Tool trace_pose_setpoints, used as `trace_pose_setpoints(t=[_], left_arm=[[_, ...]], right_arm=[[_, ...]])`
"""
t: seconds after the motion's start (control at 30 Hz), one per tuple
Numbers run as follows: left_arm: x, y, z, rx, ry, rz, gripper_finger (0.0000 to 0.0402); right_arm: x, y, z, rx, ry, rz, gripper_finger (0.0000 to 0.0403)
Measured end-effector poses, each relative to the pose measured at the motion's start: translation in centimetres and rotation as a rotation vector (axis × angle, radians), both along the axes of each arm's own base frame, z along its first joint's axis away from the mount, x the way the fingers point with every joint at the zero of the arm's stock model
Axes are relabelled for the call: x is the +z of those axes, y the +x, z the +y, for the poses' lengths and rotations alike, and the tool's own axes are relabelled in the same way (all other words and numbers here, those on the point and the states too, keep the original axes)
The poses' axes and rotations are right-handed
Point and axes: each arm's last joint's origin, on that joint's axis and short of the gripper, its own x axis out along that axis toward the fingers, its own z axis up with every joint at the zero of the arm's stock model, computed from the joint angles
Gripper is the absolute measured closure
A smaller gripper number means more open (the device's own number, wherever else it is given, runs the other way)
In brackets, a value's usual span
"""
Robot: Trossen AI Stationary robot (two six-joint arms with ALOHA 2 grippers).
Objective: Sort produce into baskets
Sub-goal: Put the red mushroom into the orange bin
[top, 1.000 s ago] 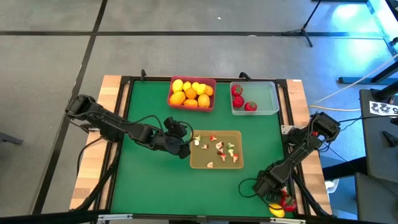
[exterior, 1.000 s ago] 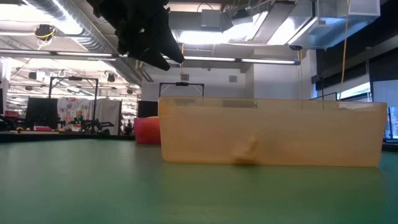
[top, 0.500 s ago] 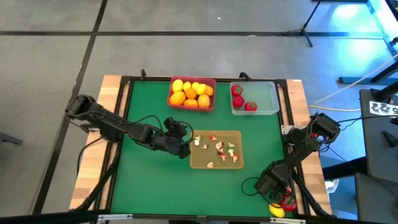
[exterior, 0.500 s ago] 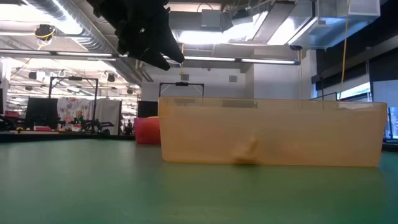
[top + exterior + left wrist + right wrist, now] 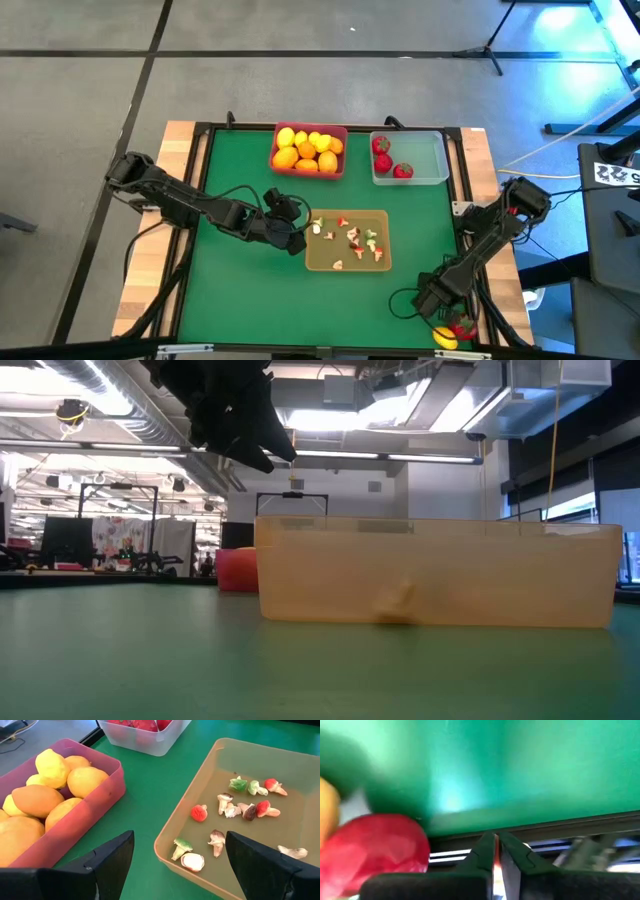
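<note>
step: I'm picking leftover produce at near-right worktop edge; right gripper [image 5: 447,322] clenched, apparently empty, beside red fruit [image 5: 372,847] | left gripper [image 5: 292,238] released by tan basket [image 5: 384,265] | next: reopen, regrasp, carry to clear basket [image 5: 440,150]

Open green mat [image 5: 250,285] before tan basket [image 5: 346,262]

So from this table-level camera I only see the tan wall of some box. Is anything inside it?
Observer: Yes. The tan basket holds small mushroom pieces scattered over its floor.
Operator: And I see one dark claw up top. Where is the other one?
Observer: The one you see is the left gripper, waiting beside the basket. The right gripper is shut down at the table's edge, off to the basket's right, next to a red fruit and a yellow piece.
</note>
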Motion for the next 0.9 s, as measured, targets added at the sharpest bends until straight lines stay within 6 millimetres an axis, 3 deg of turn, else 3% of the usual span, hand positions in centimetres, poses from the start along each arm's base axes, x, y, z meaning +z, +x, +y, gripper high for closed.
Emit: trace_pose_setpoints(t=[0.23,0.53,0.7,0.9], left_arm=[[0.0,0.0,0.0,0.001,-0.001,-0.001,0.0093],[0.1,0.1,0.0,0.013,-0.022,-0.027,0.0093],[0.2,0.2,-0.1,0.013,-0.026,-0.037,0.0093],[0.2,0.2,-0.1,0.011,-0.023,-0.037,0.0093]], right_arm=[[4.1,1.4,-1.5,0.026,-0.115,-0.271,0.0394],[9.3,3.8,-3.1,0.195,-0.283,-0.717,0.0389],[9.9,5.8,-3.8,0.261,-0.457,-0.939,0.0389],[10.0,8.3,-5.3,0.272,-0.479,-1.002,0.0387]])
